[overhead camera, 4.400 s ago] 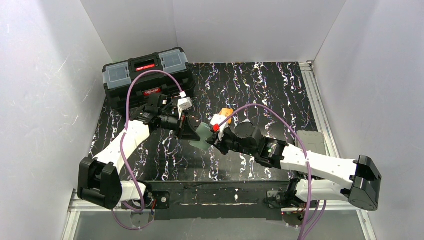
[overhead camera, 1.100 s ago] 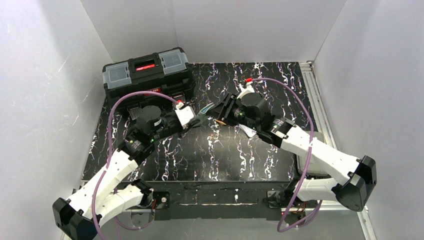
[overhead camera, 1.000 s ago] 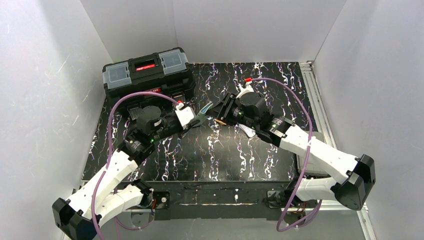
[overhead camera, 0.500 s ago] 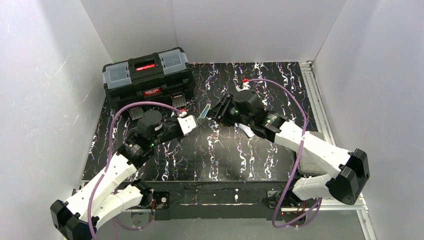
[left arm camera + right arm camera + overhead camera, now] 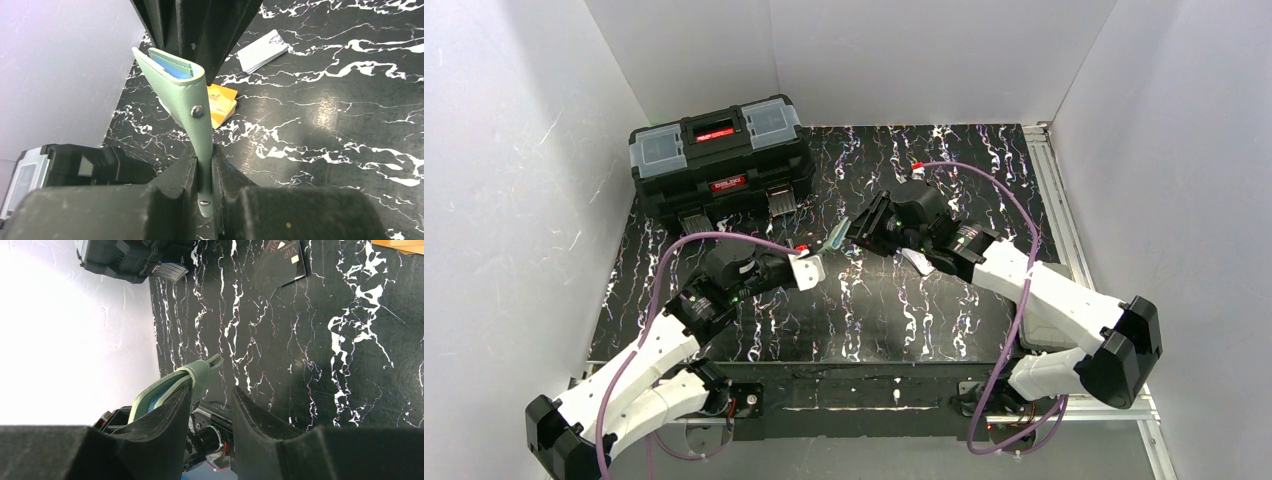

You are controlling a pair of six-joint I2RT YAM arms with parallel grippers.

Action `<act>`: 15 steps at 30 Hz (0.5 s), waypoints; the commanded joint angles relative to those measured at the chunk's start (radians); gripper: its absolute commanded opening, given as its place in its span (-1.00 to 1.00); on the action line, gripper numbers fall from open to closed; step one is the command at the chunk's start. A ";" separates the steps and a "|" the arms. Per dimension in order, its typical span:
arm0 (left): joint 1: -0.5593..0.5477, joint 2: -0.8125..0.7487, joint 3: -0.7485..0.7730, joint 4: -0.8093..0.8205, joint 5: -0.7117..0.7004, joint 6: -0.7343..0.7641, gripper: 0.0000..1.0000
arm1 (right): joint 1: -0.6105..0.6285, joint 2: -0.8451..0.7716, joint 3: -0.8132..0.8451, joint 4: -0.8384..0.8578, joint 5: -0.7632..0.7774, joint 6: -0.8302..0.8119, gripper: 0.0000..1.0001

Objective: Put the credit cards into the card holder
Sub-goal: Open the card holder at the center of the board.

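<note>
Between left fingers [image 5: 172,182]: card holder [image 5: 192,95] tab clamped; right fingers [image 5: 220,30] beside far end.

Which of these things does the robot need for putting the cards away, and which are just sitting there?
For the job:
- green wallet
- orange card
- white card

Just lying about:
- black toolbox

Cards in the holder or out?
Out. The orange card and white card lie on the table; the card holder is pinched in the left hand.
</note>
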 commanded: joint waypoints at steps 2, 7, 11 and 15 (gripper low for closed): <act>-0.026 -0.002 -0.022 0.084 0.010 0.072 -1.00 | -0.004 0.021 0.057 0.044 -0.022 0.050 -0.18; -0.035 0.019 -0.033 0.138 -0.026 0.090 -1.00 | 0.000 0.050 0.072 0.032 -0.060 0.056 -0.34; -0.048 0.033 -0.030 0.153 -0.037 0.074 -1.00 | 0.002 0.058 0.068 0.027 -0.053 0.048 -0.62; -0.051 0.035 -0.014 0.147 -0.060 0.041 -1.00 | 0.002 0.044 0.047 0.024 -0.028 0.034 -0.97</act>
